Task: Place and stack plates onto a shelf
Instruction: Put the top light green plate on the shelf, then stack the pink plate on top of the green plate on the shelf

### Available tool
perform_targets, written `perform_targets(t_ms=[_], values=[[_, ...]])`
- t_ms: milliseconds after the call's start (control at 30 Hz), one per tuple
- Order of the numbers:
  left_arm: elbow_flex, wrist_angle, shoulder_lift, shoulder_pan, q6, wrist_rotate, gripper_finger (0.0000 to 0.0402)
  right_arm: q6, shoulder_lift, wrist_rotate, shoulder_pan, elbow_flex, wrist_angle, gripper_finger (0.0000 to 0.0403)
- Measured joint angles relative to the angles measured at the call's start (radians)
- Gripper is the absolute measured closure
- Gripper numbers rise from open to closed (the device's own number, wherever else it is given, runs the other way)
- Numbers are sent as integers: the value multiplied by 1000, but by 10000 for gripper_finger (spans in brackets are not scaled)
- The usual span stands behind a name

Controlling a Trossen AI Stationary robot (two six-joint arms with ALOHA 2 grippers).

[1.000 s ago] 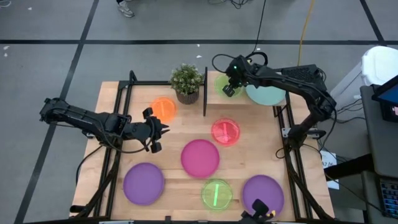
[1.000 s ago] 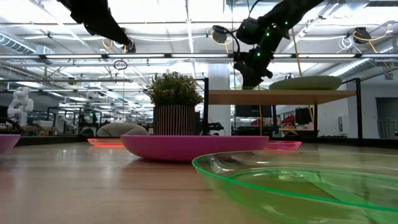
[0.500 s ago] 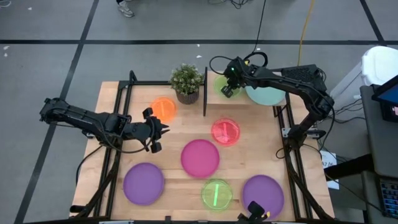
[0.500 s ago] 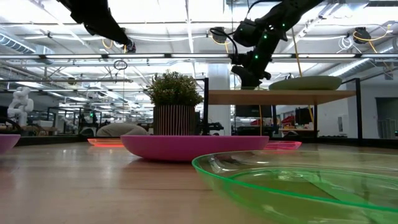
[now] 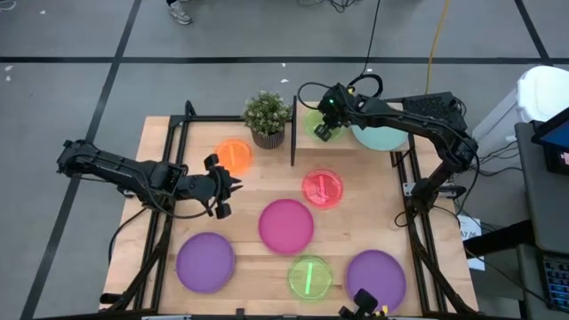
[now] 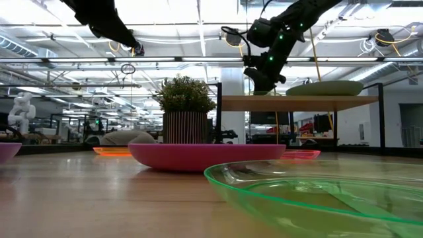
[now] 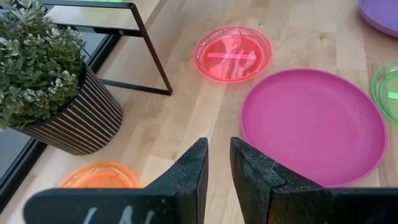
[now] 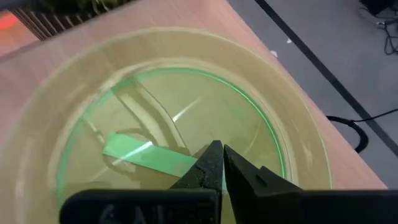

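Note:
A small lime green plate [image 5: 313,117] lies flat on the shelf [image 6: 297,102] at the far right, beside the teal plate [image 5: 380,135]. My right gripper [image 5: 322,132] hovers just above the lime plate [image 8: 186,124], fingers shut and empty. My left gripper [image 5: 227,188] waits above the table's left half, fingers a narrow gap apart and empty. On the tabletop lie the orange plate [image 5: 234,156], the pink-red plate [image 5: 322,188], the magenta plate [image 5: 286,225], two purple plates [image 5: 205,261] [image 5: 375,276] and a second lime plate [image 5: 309,277].
A potted plant [image 5: 267,118] stands at the far edge, left of the shelf's thin black upright edge [image 5: 293,133]. Black frame rails run along the table's left and right sides. Bare wood shows between the orange and magenta plates.
My right gripper has drifted slightly toward the table's left, fingers staying shut. The lime plate stays flat on the shelf.

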Motion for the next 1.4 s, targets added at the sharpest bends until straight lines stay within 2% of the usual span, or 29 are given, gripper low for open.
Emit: perform_targets(t_ms=[333, 600, 833, 933, 1100, 1200, 1400], values=[[0, -3, 0, -33, -3, 2, 327, 8, -140, 8, 90, 1, -4, 403], [0, -20, 0, -66, 5, 4, 327, 28, -289, 7, 301, -84, -10, 403], [0, -21, 0, -66, 5, 4, 327, 124, -415, 8, 507, -235, 20, 403], [0, -21, 0, -66, -1, 4, 327, 181, -452, 9, 599, -315, 91, 403], [1, -14, 5, -66, -29, 4, 327, 267, -463, 15, 742, -429, 174, 403], [1, -10, 13, -69, -27, 4, 327, 322, -443, 75, 825, -481, 212, 403], [1, 6, 43, -78, -19, 2, 327, 294, -355, 87, 945, -534, 320, 401]])
